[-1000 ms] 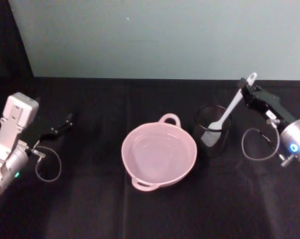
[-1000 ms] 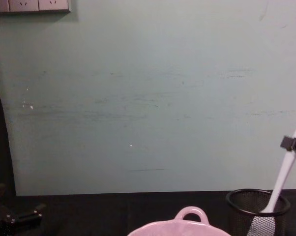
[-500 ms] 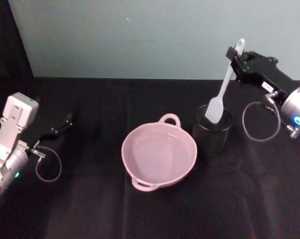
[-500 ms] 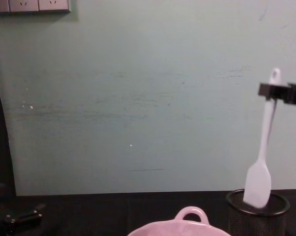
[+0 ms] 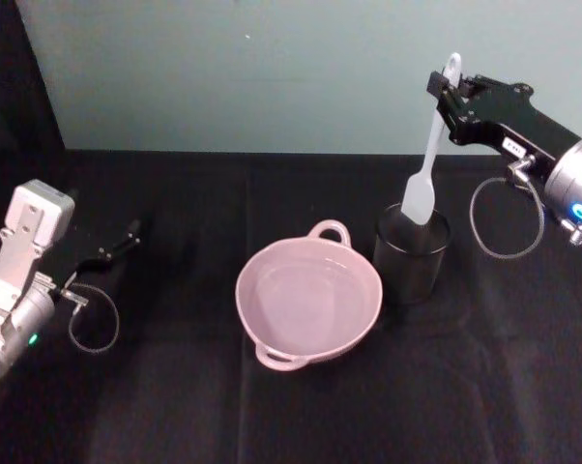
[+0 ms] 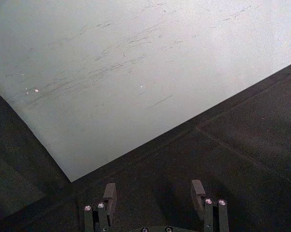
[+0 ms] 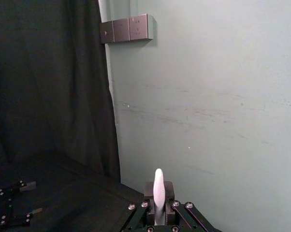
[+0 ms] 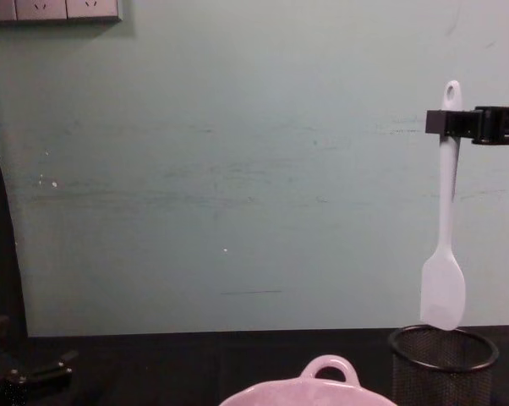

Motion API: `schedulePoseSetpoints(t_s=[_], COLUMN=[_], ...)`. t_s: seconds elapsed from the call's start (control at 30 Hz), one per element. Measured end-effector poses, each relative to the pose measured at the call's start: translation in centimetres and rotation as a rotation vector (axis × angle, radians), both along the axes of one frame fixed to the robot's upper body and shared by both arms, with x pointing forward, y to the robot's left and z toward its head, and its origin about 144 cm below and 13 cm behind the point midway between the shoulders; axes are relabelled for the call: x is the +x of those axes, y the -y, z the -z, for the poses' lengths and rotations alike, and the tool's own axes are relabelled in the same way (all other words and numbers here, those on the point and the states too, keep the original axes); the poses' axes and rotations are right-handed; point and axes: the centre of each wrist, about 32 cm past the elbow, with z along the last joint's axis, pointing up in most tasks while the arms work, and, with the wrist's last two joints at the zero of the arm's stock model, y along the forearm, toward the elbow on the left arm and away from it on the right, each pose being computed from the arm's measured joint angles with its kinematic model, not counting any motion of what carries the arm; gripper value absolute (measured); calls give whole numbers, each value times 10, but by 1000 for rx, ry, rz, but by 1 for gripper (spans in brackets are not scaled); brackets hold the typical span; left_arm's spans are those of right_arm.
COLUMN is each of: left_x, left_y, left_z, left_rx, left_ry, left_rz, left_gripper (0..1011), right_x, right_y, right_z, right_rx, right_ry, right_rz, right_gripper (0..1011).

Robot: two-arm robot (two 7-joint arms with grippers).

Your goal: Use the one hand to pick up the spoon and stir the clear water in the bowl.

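Note:
My right gripper [image 5: 448, 89] is shut on the handle of the white spoon [image 5: 424, 174], just below its holed end. The spoon [image 8: 445, 245] hangs upright with its flat blade right above the rim of the black mesh cup [image 8: 443, 365], clear of it. In the right wrist view the handle tip [image 7: 158, 189] stands between the closed pads. The pale pink bowl [image 5: 308, 298] of clear water sits mid-table, left of the cup [image 5: 412, 255]; its loop handle [image 8: 329, 370] shows in the chest view. My left gripper [image 6: 154, 194] rests open near the table's left side, holding nothing.
A black cloth covers the table [image 5: 175, 387], and a pale green wall [image 5: 272, 77] stands right behind it. A wall socket plate [image 8: 51, 9] is high up at the left. Cable loops hang from both wrists [image 5: 509, 222].
The right gripper has lifted the spoon up out of the mesh cup and shifted slightly left; the blade now hangs above the rim. The left arm has not moved.

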Motion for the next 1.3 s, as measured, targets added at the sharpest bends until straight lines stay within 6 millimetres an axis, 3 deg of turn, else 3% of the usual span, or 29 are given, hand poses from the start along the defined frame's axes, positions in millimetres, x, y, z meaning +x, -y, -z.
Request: schedulePoseSetpoints(t_s=[0.77, 1.1, 1.3], left_x=[0, 0, 0], left_y=[0, 0, 0], left_z=[0, 0, 0], left_rx=[0, 0, 0], left_ry=[0, 0, 0], left_rz=[0, 0, 0], left_gripper=[1011, 1011, 1011], right_x=[0, 8, 17], right_y=[0, -55, -88], right_z=[2, 6, 19], right_rx=[5, -17, -48], right_ry=[-2, 11, 5], right_rz=[2, -128, -195], right_gripper=[114, 114, 114])
